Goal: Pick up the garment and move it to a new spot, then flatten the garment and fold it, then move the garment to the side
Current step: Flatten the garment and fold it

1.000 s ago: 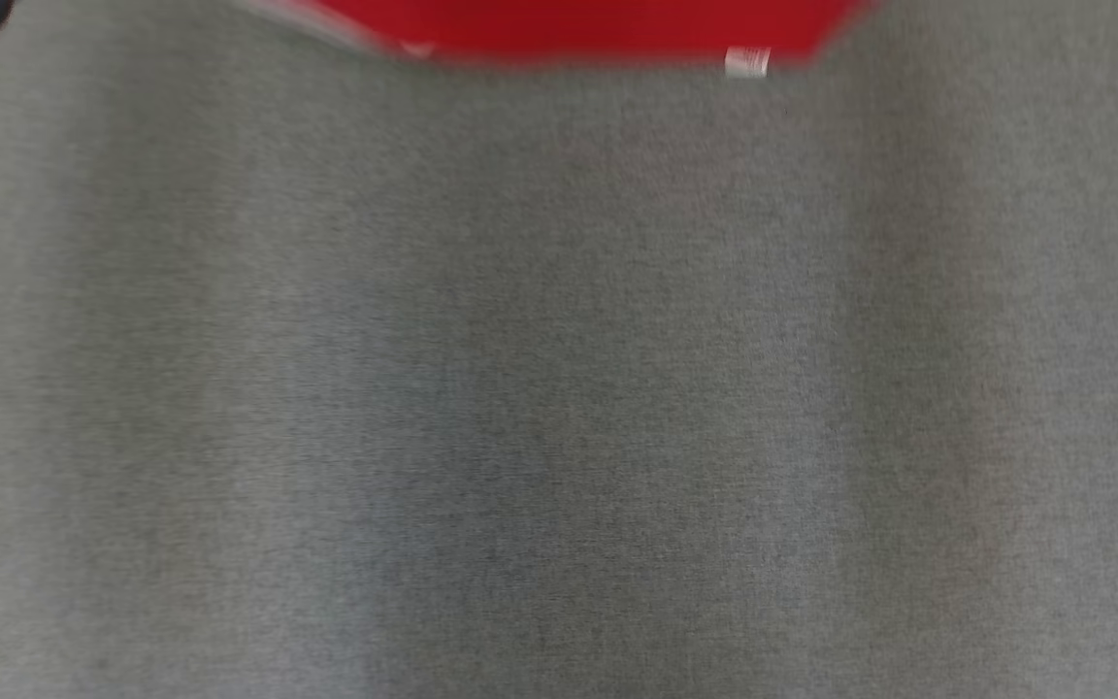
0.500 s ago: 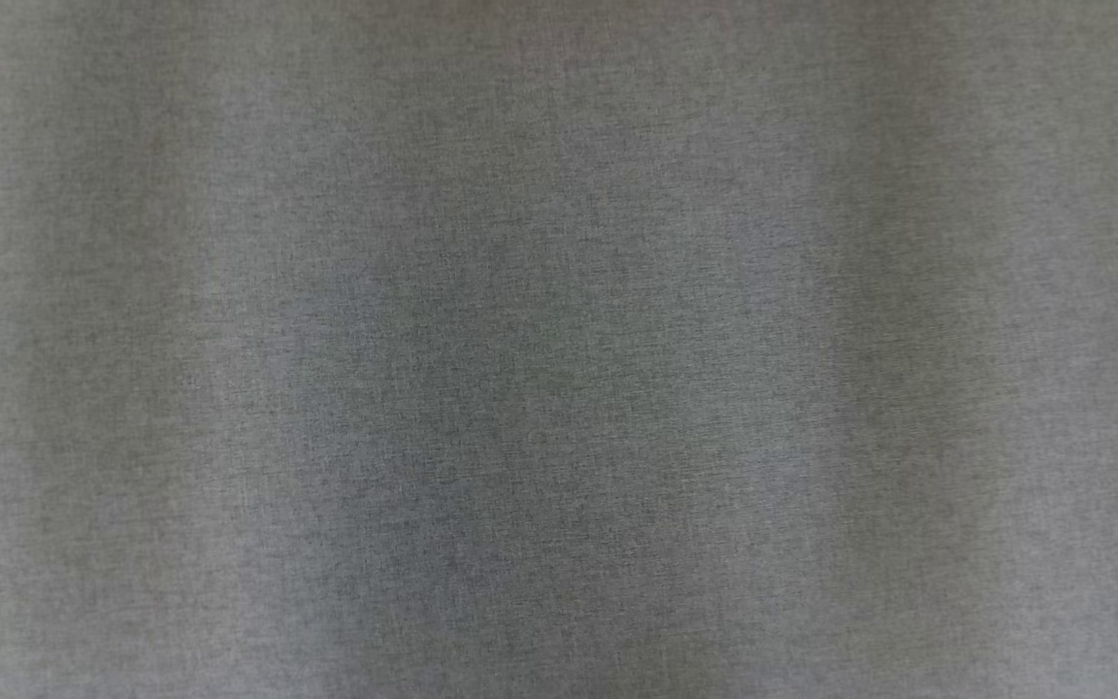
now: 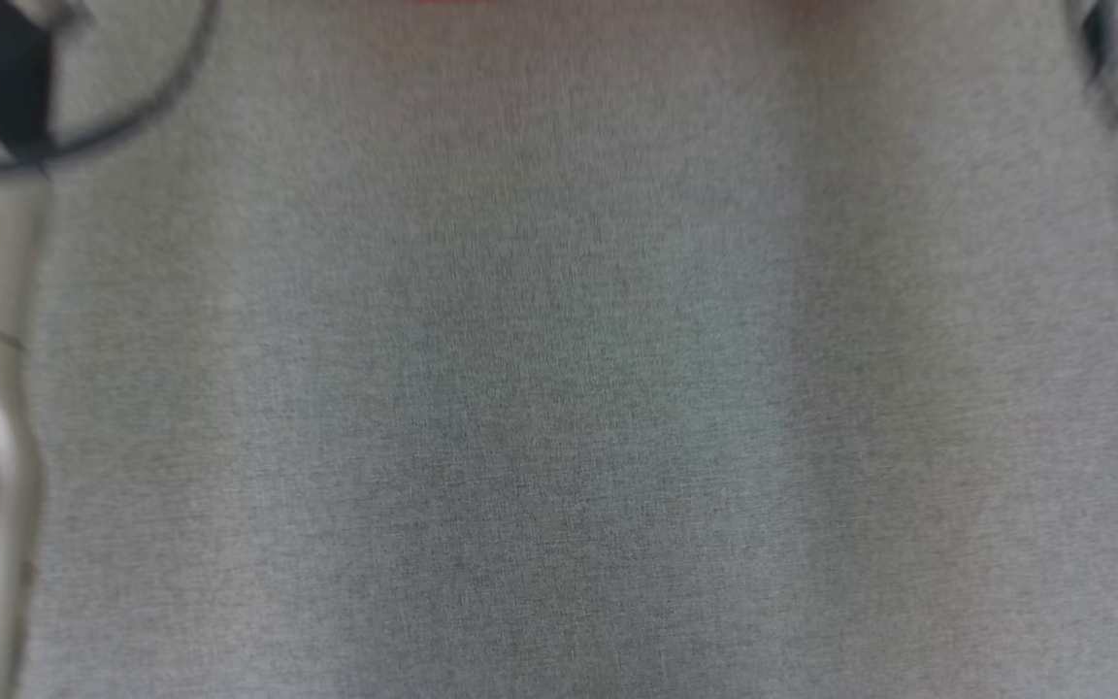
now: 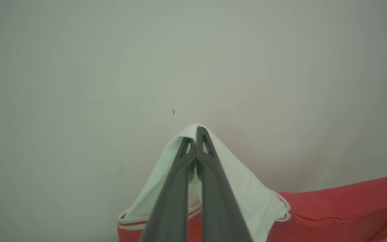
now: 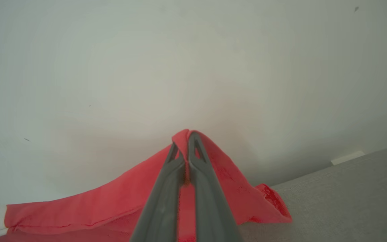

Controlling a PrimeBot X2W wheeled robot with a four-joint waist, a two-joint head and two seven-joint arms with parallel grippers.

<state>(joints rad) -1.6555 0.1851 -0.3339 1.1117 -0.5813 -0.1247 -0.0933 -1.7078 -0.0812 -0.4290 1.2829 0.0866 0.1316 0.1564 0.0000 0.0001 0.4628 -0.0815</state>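
Up close, at the bottom centre of the left wrist view, the left gripper (image 4: 197,134) is clenched on a white-edged corner of the red garment (image 4: 341,208), which stretches away to the lower right. At the bottom centre of the right wrist view, the right gripper (image 5: 184,141) grasps a red fold of it, cloth trailing lower left, a grey surface (image 5: 348,195) at lower right.
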